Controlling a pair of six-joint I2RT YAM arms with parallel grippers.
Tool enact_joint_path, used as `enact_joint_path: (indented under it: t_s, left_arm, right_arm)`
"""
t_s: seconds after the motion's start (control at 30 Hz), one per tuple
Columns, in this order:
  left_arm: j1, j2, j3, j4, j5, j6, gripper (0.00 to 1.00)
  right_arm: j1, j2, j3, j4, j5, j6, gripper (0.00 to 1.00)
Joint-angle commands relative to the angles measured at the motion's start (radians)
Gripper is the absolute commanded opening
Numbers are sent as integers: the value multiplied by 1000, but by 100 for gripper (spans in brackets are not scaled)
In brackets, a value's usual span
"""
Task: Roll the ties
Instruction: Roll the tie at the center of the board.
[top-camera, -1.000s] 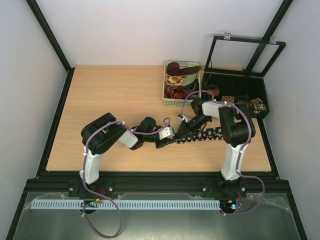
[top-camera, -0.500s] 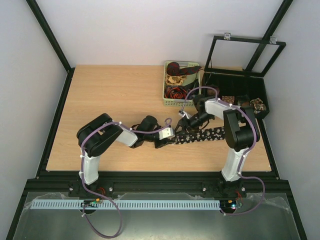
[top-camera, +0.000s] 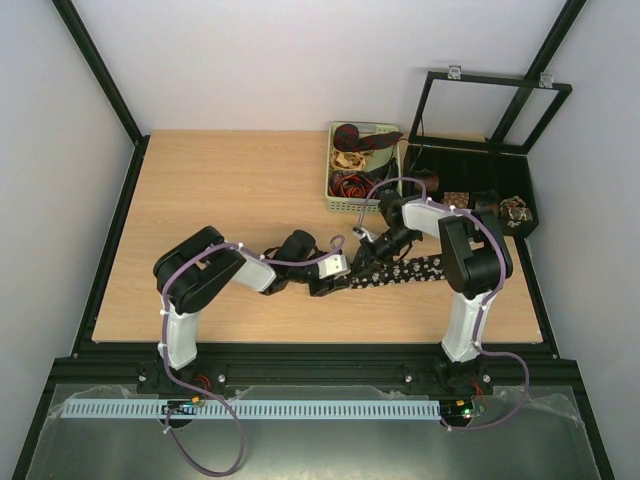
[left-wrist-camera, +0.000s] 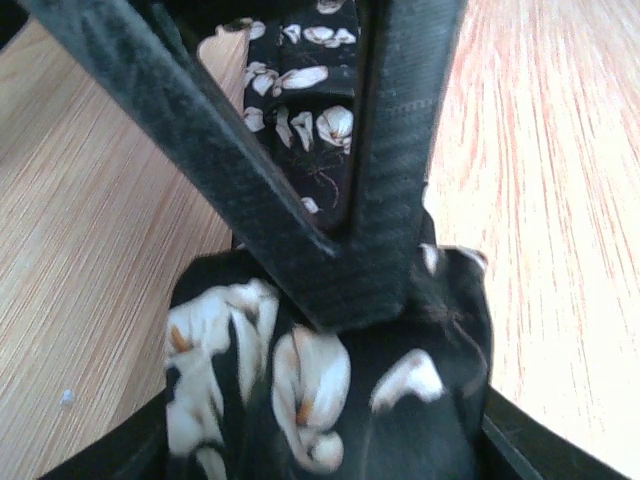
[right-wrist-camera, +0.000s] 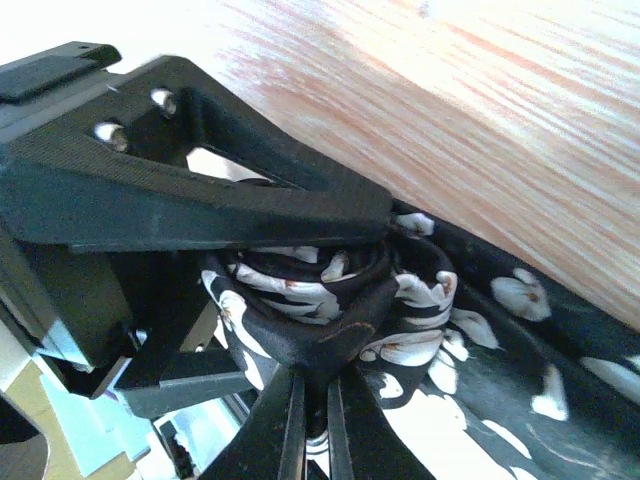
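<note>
Pinching now: right gripper (right-wrist-camera: 311, 392) has its tips together on the outer fold of the coil (right-wrist-camera: 320, 300) at the left end of the black tie (top-camera: 415, 269). Left gripper (top-camera: 328, 282) sits opposite, jaws part-way apart with the coil bunched between them. It looks like it's cradling the roll rather than crushing it.

Change over the last second is small. The right arm swung out slightly, then came back in to the coil. The left arm's elbow settled a bit lower-left. The coil hasn't travelled, and the flat part of the tie on the table (top-camera: 230, 190) looks just as long. I read this as a regrip, not a roll turn, with only a short tail of this tie still to wind.

Further out, loose ties (top-camera: 357, 160) wait in the green basket (top-camera: 331, 175), and rolled ties (top-camera: 456, 199) sit in the black case (top-camera: 470, 152).
</note>
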Motion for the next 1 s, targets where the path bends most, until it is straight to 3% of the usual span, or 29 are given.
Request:
enact_joint_path:
  t_s: [0.0,0.17,0.47,0.67,0.97]
  left_arm:
    - [6,24,-19,-155,-13,29,60]
    - [24,-37,-2,-34,103,-32,76]
    - [9,13,-9,168,125,-168,82]
    - [-27,97,19,288,115,-236,81]
    - [-65,198,83,381,88,-307,66]
  right_arm:
    - [-28,26,-20,-16,101,0,1]
    - [-62,53,-49,-18,149,-14,1]
    - [-99,80,-93,22,312,-51,1]
    - [-85,98,-106,68,333,-26,1]
    - [-68,102,-106,82,338,-1,1]
